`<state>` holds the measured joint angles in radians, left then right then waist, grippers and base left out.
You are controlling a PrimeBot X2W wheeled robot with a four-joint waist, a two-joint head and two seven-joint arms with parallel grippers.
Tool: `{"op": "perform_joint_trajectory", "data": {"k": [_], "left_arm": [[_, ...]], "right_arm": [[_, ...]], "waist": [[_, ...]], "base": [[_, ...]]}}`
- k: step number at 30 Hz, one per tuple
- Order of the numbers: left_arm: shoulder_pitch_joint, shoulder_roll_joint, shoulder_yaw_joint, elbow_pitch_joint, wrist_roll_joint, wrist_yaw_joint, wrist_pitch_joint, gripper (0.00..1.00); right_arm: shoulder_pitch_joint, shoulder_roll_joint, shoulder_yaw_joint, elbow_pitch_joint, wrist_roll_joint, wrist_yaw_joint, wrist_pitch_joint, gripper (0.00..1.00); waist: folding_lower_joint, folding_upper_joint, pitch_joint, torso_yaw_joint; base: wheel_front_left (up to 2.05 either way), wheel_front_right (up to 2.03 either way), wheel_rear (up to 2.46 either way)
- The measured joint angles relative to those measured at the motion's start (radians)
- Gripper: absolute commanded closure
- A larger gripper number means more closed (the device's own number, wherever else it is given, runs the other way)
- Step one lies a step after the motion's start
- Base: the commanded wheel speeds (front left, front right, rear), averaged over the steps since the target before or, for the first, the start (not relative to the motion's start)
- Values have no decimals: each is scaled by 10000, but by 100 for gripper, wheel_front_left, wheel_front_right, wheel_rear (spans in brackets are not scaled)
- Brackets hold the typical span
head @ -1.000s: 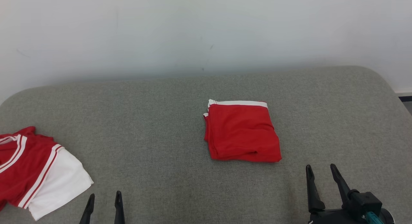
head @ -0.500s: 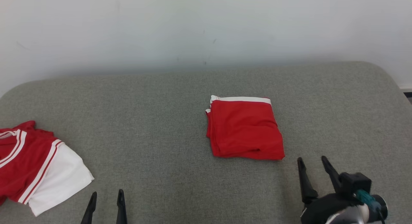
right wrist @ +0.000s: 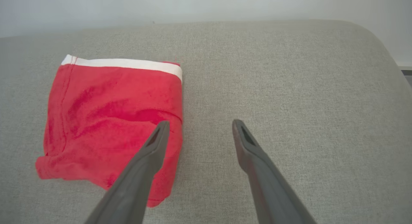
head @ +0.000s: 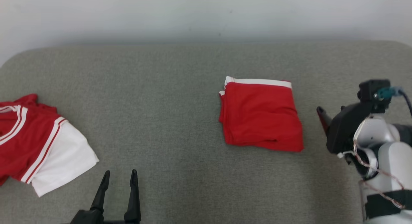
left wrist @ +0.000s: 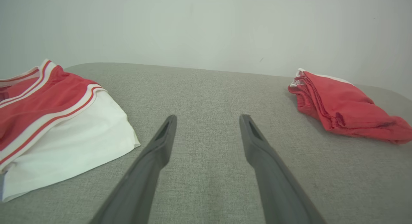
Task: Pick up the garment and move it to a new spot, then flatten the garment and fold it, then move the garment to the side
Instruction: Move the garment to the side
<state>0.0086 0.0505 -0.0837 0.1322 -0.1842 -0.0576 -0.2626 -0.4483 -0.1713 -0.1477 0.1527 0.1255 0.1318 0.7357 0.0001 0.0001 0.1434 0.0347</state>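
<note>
Garment (head: 261, 116) sits folded, mid-right on the grey counter (head: 167, 88). Right hand (right wrist: 199, 124), fingers spread and empty, hovers at its right edge. I'd pinch every layer there and shift it slowly so the fold holds.

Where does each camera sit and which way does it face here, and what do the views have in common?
Head: high, facing forward and down on the grey surface; left gripper lower left, right arm at right.
Left wrist: low, facing along its open fingers towards the wall.
Right wrist: higher, facing down along the open right gripper.
Shared: folded garment in all three.
</note>
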Motion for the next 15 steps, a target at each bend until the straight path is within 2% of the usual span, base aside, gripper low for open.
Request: {"op": "perform_joint_trajectory", "data": {"k": [7, 15], "left_arm": [[-432, 2, -174, -63, -21, 44, 0, 0], [-626, 4, -328, -58, -109, 77, 0, 0]], "right_arm": [[-1168, 21, -412, 1175, -535, 0, 1223, 0], [-1651, 167, -541, 2205, -1137, 0, 1799, 0]], "waist": [[1, 0, 772, 598], [1, 0, 1486, 1176]], "base": [[0, 0, 0], [0, 0, 0]]}}
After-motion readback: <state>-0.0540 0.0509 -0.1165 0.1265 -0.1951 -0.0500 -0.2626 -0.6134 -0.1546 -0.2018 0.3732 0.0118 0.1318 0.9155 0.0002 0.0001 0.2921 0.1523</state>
